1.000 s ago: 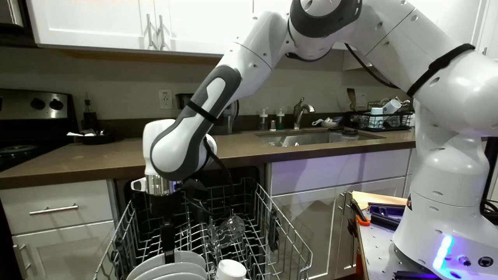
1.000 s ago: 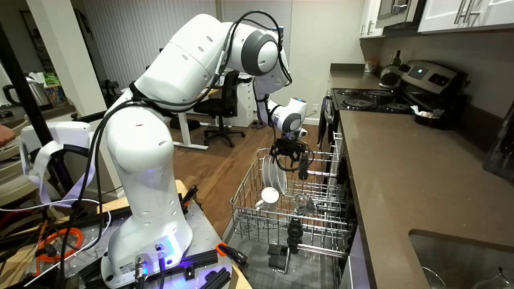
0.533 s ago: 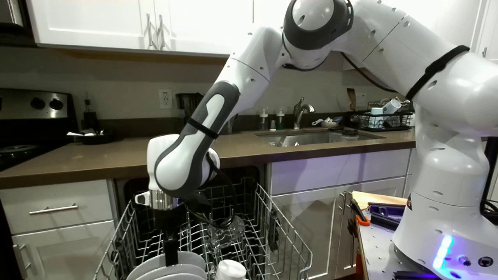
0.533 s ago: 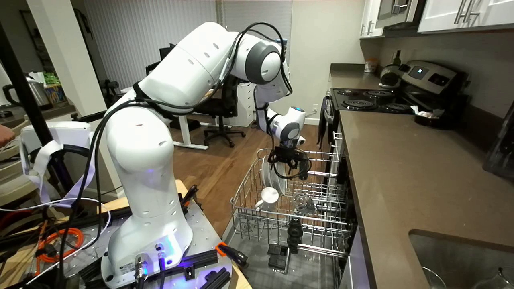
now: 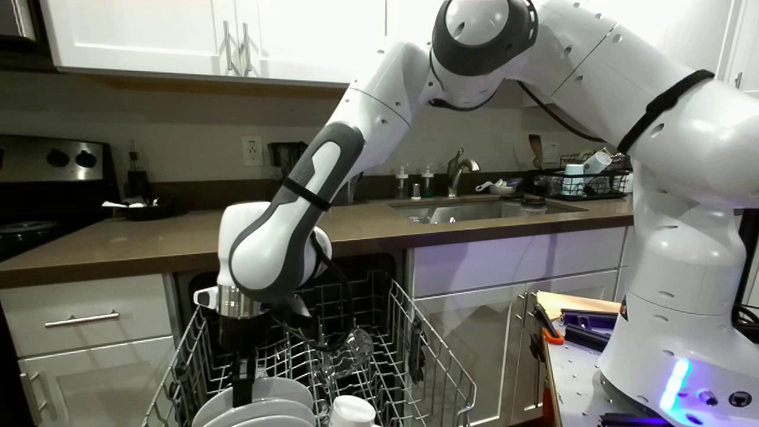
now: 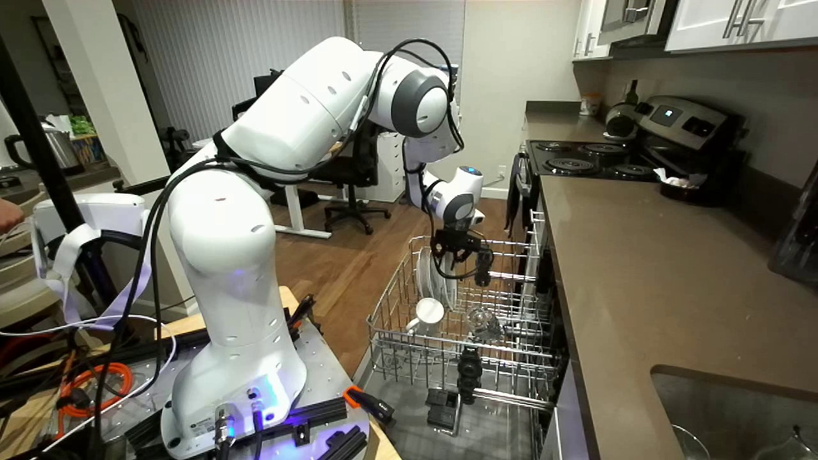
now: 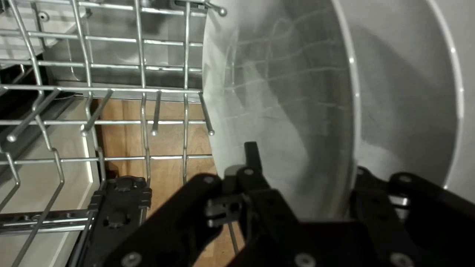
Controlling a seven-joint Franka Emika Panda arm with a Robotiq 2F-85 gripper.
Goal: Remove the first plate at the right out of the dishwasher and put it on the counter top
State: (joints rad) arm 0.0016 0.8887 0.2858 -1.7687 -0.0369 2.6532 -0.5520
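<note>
Household-style kitchen, open to a work area

The brown counter top [image 6: 639, 255] shows a kitchen: set into it is a sink [image 5: 468, 212] with a faucet [image 5: 455, 172], on it stands a dish rack [image 5: 548, 185], beneath it a dishwasher [image 6: 493, 427] and white drawers [image 5: 107, 298], above it white wall cabinets [image 5: 142, 29], and next to it a stove [image 6: 594, 160]. Across a wood floor [image 6: 342, 287] from the counter top, in an exterior view, are a desk [image 6: 294, 209], an office chair [image 6: 364, 156] and vertical blinds [image 6: 217, 57].

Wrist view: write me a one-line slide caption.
Open gripper straddling the end plate in the dishwasher rack, with other plates alongside.
</note>
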